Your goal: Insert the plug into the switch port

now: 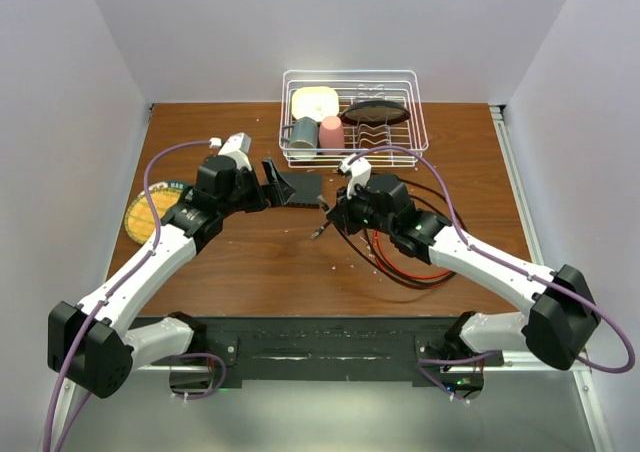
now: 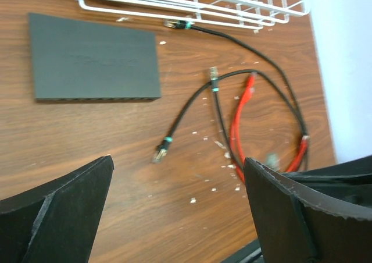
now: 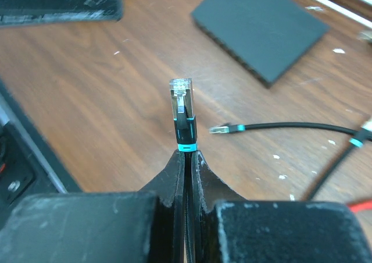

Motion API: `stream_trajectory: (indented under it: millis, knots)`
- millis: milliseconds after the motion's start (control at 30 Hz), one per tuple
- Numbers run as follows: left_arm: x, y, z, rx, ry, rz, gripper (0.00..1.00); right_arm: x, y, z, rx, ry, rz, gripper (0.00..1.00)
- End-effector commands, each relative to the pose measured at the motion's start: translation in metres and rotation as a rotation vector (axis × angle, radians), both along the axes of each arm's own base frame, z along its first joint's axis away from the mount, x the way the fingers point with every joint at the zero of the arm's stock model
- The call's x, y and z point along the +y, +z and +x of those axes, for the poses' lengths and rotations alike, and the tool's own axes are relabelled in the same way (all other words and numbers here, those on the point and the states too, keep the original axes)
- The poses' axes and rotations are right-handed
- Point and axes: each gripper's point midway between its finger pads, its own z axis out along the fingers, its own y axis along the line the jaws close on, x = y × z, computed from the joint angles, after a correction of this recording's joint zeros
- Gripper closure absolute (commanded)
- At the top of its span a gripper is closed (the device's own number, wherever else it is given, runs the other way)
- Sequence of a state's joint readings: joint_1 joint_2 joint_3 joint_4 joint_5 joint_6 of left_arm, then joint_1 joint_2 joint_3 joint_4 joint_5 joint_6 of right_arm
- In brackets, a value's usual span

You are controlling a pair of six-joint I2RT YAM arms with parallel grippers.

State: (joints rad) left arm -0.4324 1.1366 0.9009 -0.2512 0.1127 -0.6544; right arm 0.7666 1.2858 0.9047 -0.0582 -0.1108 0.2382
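Observation:
The switch is a flat matte-black box lying on the wooden table in front of the dish rack; it also shows in the left wrist view and in the right wrist view. My right gripper is shut on a black cable, and its clear plug with a teal band sticks out past the fingertips, above the table and short of the switch. In the top view the right gripper is just near-right of the switch. My left gripper is open and empty, just left of the switch.
A white wire dish rack with a cup and dishes stands behind the switch. Loose black cables with plugs and a red cable lie right of the switch. A yellow round object lies at the left edge.

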Motion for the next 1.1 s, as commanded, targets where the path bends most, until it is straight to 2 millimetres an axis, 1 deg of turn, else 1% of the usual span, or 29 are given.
stream_trajectory:
  millis: [0, 33, 67, 133, 200, 300, 367, 400, 433, 600, 633, 700, 733, 767, 800, 833, 867, 900, 933, 967, 1000, 1033, 1067]
  knots:
    - [0.017, -0.005, 0.005, -0.043, 0.034, 0.095, 0.0, -0.022, 0.003, 0.012, -0.009, -0.138, -0.05, 1.0]
    - [0.019, -0.007, 0.005, -0.04, 0.038, 0.107, 0.0, -0.027, 0.0, 0.015, -0.007, -0.174, -0.073, 1.0]
    - [0.023, -0.009, 0.007, -0.039, 0.052, 0.128, 0.0, -0.028, -0.006, 0.017, 0.004, -0.18, -0.091, 1.0]
    - [0.026, -0.01, 0.008, -0.042, 0.056, 0.142, 0.0, -0.033, -0.009, 0.022, 0.01, -0.231, -0.111, 1.0]
    - [0.034, -0.013, 0.014, -0.047, 0.089, 0.181, 0.0, -0.036, -0.016, 0.027, 0.035, -0.266, -0.145, 1.0]
    - [0.045, -0.018, 0.019, -0.045, 0.133, 0.229, 0.01, -0.036, -0.015, 0.034, 0.031, -0.305, -0.144, 1.0]
    - [0.051, -0.02, 0.023, -0.055, 0.16, 0.259, 0.01, -0.033, -0.015, 0.037, 0.03, -0.316, -0.122, 1.0]
    - [0.054, -0.02, 0.023, -0.054, 0.171, 0.271, 0.02, -0.033, -0.018, 0.04, 0.032, -0.324, -0.132, 1.0]
    - [0.057, -0.021, 0.024, -0.053, 0.183, 0.282, 0.01, -0.031, -0.014, 0.043, 0.028, -0.326, -0.125, 1.0]
    - [0.067, -0.032, 0.028, -0.053, 0.229, 0.321, 0.02, -0.02, -0.026, 0.054, 0.039, -0.32, -0.152, 1.0]
    - [0.069, -0.037, 0.032, -0.044, 0.238, 0.328, 0.02, -0.017, -0.034, 0.059, 0.048, -0.327, -0.166, 1.0]
    - [0.072, -0.042, 0.038, -0.032, 0.248, 0.332, 0.02, -0.013, -0.037, 0.067, 0.045, -0.339, -0.178, 1.0]
    - [0.074, -0.048, 0.045, -0.027, 0.253, 0.332, 0.02, -0.009, -0.045, 0.072, 0.051, -0.342, -0.185, 1.0]
    - [0.073, -0.051, 0.048, -0.021, 0.241, 0.321, 0.02, -0.007, -0.047, 0.077, 0.055, -0.345, -0.186, 1.0]
    - [0.071, -0.055, 0.052, -0.016, 0.234, 0.313, 0.02, -0.002, -0.044, 0.082, 0.049, -0.347, -0.174, 1.0]
    - [0.075, -0.061, 0.061, -0.006, 0.238, 0.306, 0.02, 0.002, -0.042, 0.087, 0.042, -0.351, -0.158, 1.0]
    - [0.071, -0.061, 0.066, -0.005, 0.218, 0.285, 0.02, 0.005, -0.052, 0.092, 0.052, -0.355, -0.167, 1.0]
    - [0.07, -0.062, 0.07, -0.002, 0.211, 0.278, 0.02, 0.007, -0.048, 0.1, 0.041, -0.374, -0.146, 1.0]
    - [0.072, -0.066, 0.079, -0.009, 0.215, 0.274, 0.02, 0.007, -0.051, 0.106, 0.038, -0.389, -0.144, 1.0]
    - [0.07, -0.067, 0.083, -0.018, 0.206, 0.259, 0.02, 0.007, -0.062, 0.111, 0.048, -0.398, -0.157, 1.0]
    - [0.068, -0.068, 0.088, -0.026, 0.197, 0.247, 0.02, 0.005, -0.063, 0.12, 0.056, -0.425, -0.148, 1.0]
    - [0.068, -0.075, 0.095, -0.012, 0.193, 0.237, 0.02, 0.003, -0.066, 0.126, 0.064, -0.438, -0.146, 1.0]
    - [0.063, -0.07, 0.104, -0.04, 0.185, 0.212, 0.01, 0.001, -0.069, 0.131, 0.074, -0.45, -0.147, 1.0]
